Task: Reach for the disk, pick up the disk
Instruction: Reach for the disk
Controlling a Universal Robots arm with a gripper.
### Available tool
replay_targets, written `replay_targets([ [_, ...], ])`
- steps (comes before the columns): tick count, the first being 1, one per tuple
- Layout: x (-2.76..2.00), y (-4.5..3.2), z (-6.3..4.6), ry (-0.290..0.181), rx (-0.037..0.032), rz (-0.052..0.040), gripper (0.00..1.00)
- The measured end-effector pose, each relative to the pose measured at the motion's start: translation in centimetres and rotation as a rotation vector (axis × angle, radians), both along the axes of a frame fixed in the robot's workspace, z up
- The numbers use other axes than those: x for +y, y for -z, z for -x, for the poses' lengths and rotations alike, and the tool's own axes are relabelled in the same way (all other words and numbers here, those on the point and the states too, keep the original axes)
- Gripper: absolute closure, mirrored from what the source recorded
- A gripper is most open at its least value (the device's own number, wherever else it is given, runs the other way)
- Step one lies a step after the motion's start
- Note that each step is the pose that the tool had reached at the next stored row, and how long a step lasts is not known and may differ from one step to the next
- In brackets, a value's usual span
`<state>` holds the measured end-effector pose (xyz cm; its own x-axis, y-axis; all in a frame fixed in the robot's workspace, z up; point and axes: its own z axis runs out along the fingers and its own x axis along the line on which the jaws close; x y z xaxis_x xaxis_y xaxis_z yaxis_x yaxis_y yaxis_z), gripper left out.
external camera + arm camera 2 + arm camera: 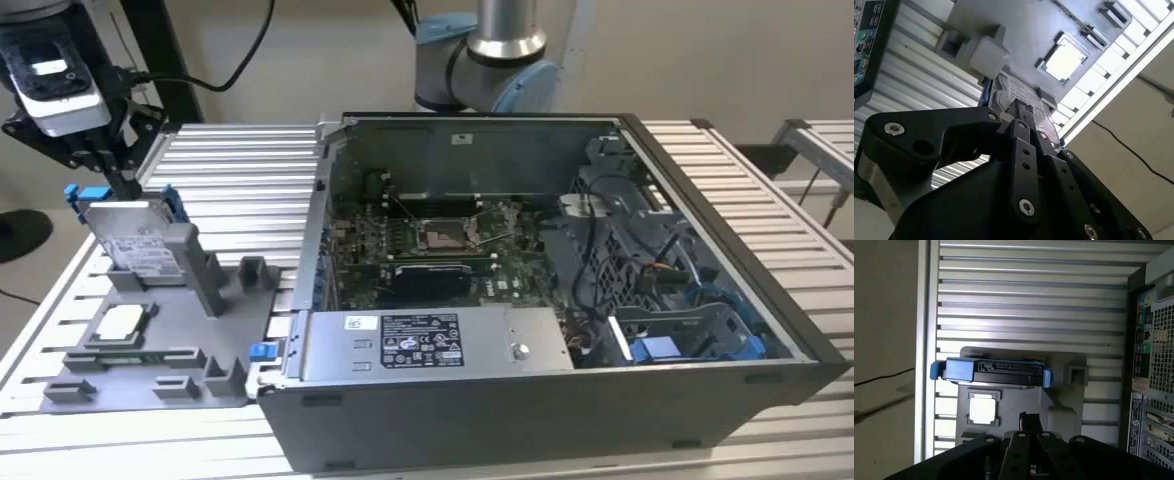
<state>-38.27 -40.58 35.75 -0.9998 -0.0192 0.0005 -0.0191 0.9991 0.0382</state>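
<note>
Hand point(118, 172) looks pinched shut with nothing in it, hanging just above the disk point(140, 240). Can't tell if it's touching. The disk stands on edge in a grey holder point(227, 290) by the desk point(240, 150) edge on the exterior view's left, with blue rails on both sides. Its bottom is sunk in the slot. In the second wrist view the hand's own links cover a lot of it. A small square chip point(120, 322) lies flat in the same holder. An open PC case point(534, 400) takes the desk's middle. The desk is slatted metal, with a beige wall point(307, 60) behind.
</note>
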Motion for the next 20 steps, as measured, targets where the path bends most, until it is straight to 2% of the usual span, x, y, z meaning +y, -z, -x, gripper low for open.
replay_targets([
  [3,0.05,-0.01,0.0,0.0,0.0001,0.0001,1.0],
  [5,0.25,0.0,0.0,0.0,0.0001,0.0001,1.0],
  [7,0.74,0.0,0.1,0.0,0.0001,0.0001,1.0],
  [9,1.53,0.02,0.5,0.0,-0.0001,0.0,1.0],
  [11,2.17,0.04,1.0,0.0,-0.0002,0.0,1.0],
  [13,2.61,0.05,1.8,0.0,0.0,0.0,1.0],
  [17,2.81,0.07,3.6,0.0,-0.0001,0.0,1.0],
  [20,3.25,0.09,4.8,0.0,0.0,0.0001,1.0],
])
